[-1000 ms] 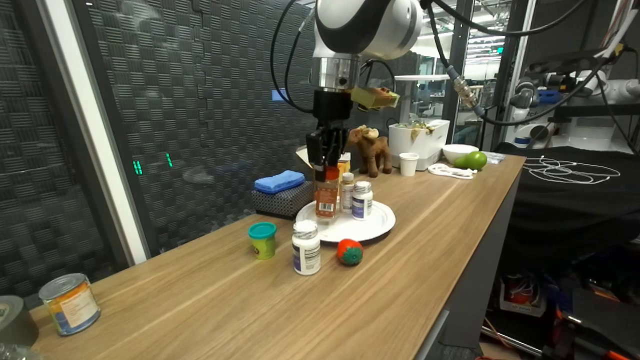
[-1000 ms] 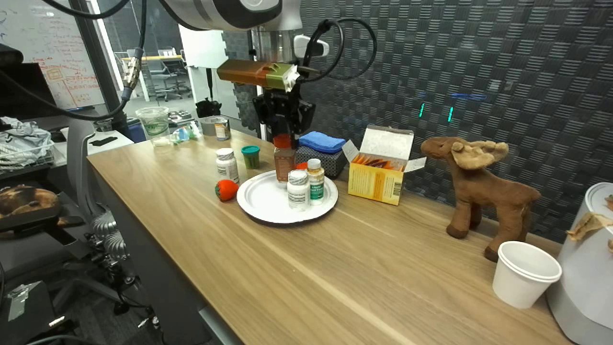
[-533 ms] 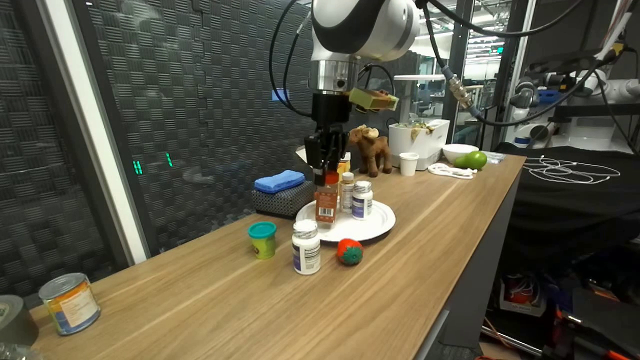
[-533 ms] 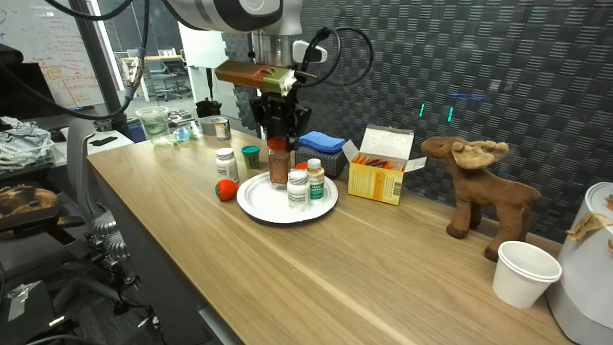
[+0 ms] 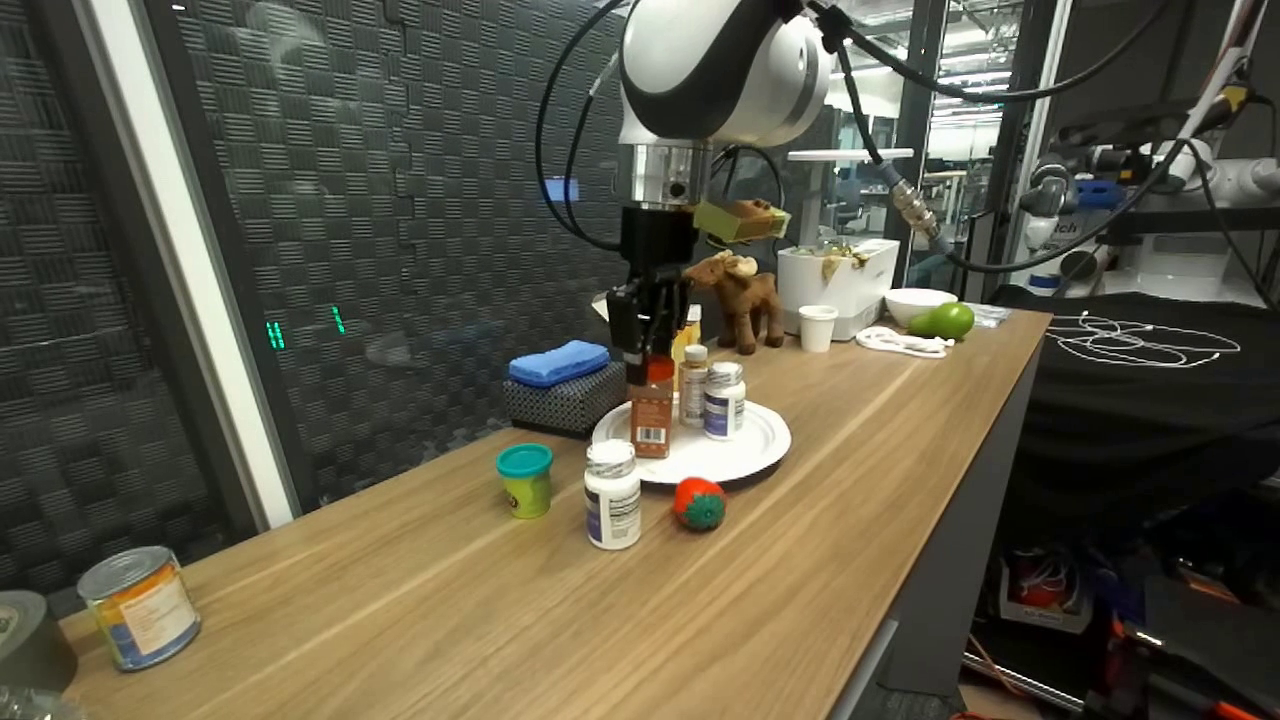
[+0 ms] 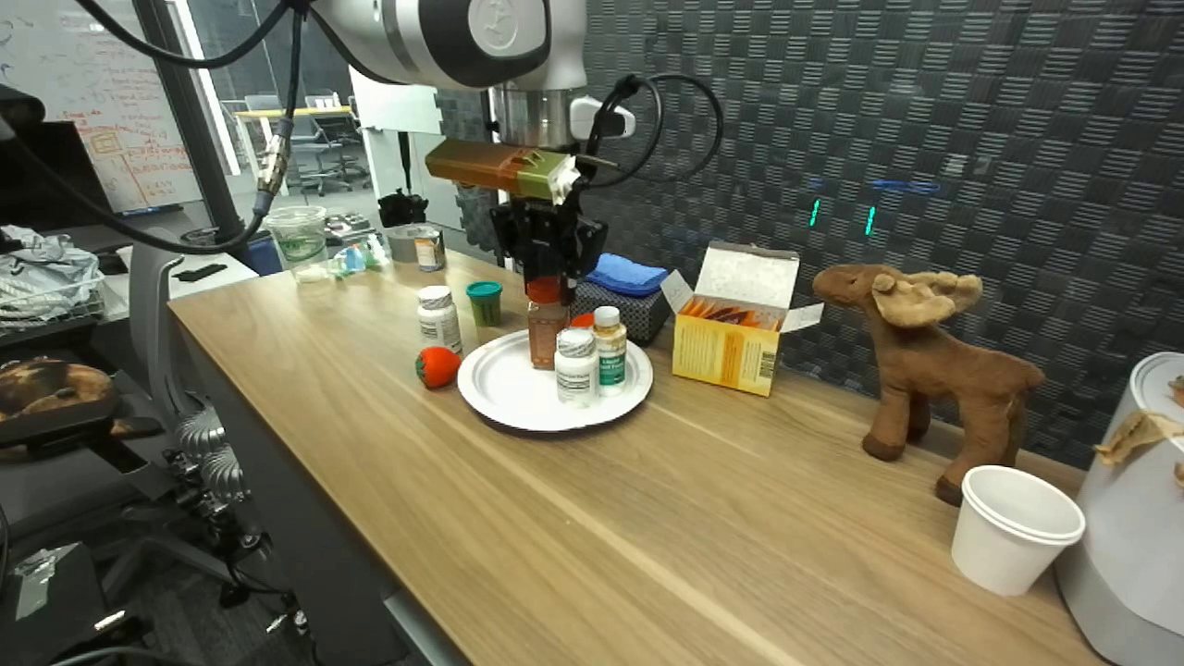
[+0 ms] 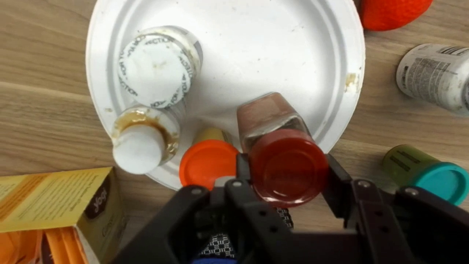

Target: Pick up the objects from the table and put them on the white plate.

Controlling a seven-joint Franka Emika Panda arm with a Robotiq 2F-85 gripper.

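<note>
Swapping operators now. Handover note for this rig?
Gripper: closed on the red-lidded jar, upright over the plate; can't tell whether its base touches.
On the plate: a pill bottle, green-label bottle and orange-lidded tub.
On the table: second pill bottle, green tub, red fruit.
Done: three plated.
Left: likely set down and release the jar, then plate the other three.

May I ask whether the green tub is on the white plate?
No, the green tub stands on the table, apart from the plate.
</note>
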